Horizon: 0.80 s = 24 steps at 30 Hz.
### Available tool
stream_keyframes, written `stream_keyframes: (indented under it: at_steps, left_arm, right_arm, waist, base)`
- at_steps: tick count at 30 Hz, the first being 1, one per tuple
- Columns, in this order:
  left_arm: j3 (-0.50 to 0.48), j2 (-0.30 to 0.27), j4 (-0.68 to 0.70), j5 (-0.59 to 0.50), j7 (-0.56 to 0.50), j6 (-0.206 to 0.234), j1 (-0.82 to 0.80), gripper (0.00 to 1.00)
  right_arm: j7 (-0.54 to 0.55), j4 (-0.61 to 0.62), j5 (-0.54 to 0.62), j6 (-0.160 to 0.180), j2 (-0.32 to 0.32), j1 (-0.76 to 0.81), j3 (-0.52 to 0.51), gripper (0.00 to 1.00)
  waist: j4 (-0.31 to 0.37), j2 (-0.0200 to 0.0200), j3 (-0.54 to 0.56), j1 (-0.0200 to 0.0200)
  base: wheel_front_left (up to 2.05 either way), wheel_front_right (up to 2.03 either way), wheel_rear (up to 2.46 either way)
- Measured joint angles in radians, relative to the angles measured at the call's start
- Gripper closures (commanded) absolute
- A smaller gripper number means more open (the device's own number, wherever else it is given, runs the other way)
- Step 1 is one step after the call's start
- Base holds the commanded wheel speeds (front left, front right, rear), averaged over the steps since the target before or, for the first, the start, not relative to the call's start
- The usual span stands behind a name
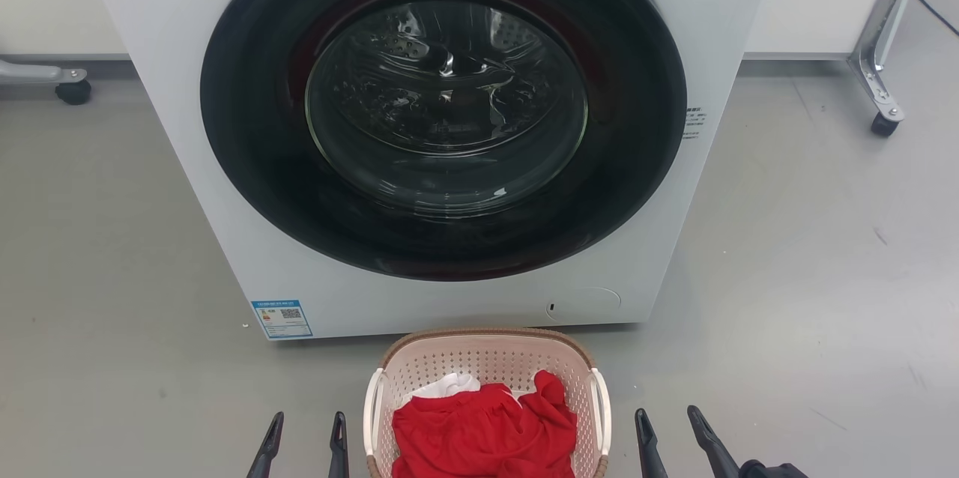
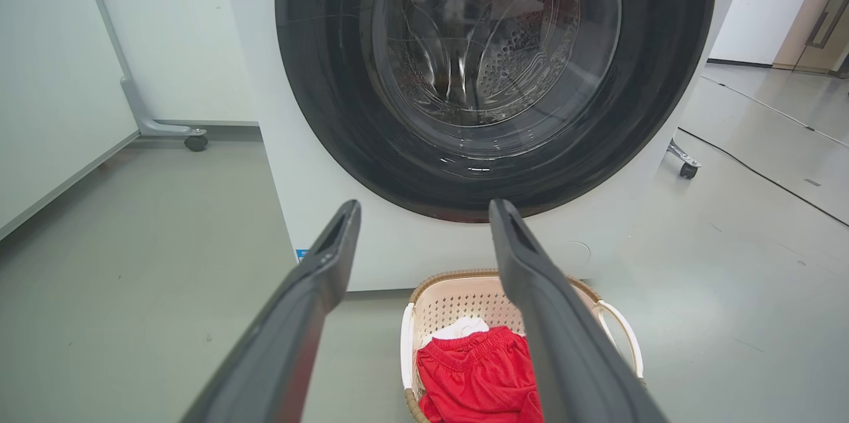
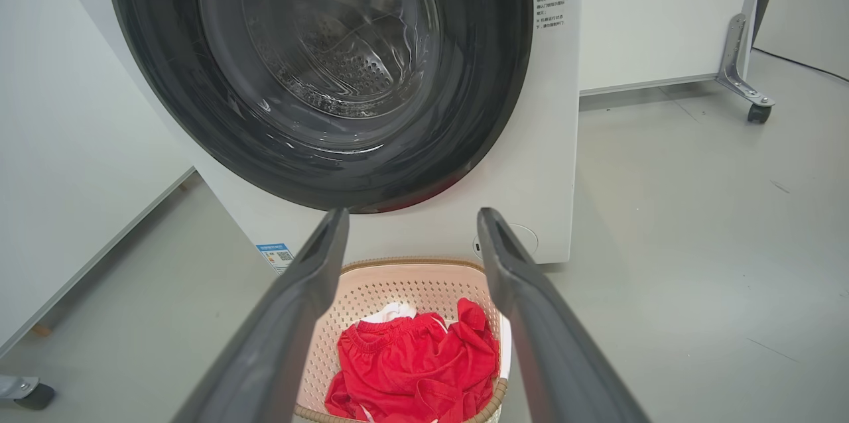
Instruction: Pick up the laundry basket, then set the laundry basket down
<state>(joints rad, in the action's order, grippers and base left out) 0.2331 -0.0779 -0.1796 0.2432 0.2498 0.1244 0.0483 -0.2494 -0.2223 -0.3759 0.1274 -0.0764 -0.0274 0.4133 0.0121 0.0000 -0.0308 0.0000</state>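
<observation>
While it sits on the smooth grey floor (image 1: 112, 276), the small oval laundry basket (image 1: 487, 362) of pale-pink perforated plastic, with its brown woven-look rim, stands upright just in front of the foot of the machine, near its middle. A crumpled red garment (image 1: 487, 433) fills most of it, with a bit of white cloth (image 1: 446, 386) peeping out at the far left. Two white handles (image 1: 372, 403) curve along its left and right sides.

To the left of the basket hangs the left gripper (image 1: 309, 422), its two long dark fingers spread apart with nothing between them, close beside the handle but clear of it. The right gripper (image 1: 668, 418) is on the other side, likewise spread and holding nothing, a little further off.

Beyond stands the big white front-loading washing machine (image 1: 449, 306), its round dark glass door (image 1: 446, 103) shut, a blue label (image 1: 282, 318) low on its left corner. A metal leg (image 1: 884, 118) on a castor stands far to the right.
</observation>
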Motion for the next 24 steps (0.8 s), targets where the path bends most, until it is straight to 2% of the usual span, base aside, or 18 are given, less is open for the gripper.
stream_keyframes:
  at_steps: [17, 18, 24]
  left_arm:
    - [-0.003, 0.008, 0.007, -0.002, 0.000, 0.000, 0.001, 0.00]
    - [-0.002, 0.008, 0.004, -0.001, 0.000, 0.000, 0.001, 1.00]
    - [0.001, 0.009, -0.048, 0.002, -0.002, -0.002, 0.021, 1.00]
  right_arm:
    - [0.000, 0.020, 0.025, 0.000, 0.013, 0.018, -0.026, 0.00]
    - [0.001, 0.018, 0.026, 0.000, 0.013, 0.018, -0.026, 1.00]
    - [0.003, -0.035, 0.023, -0.002, 0.013, 0.043, -0.024, 1.00]
  waist:
    - [0.001, 0.0000, -0.005, 0.0000]
    - [0.001, 0.0000, -0.005, 0.0000]
    - [0.001, 0.0000, -0.005, 0.0000]
  base:
    - [0.00, 0.00, 0.00]
    - [0.00, 0.00, 0.00]
    - [0.00, 0.00, 0.00]
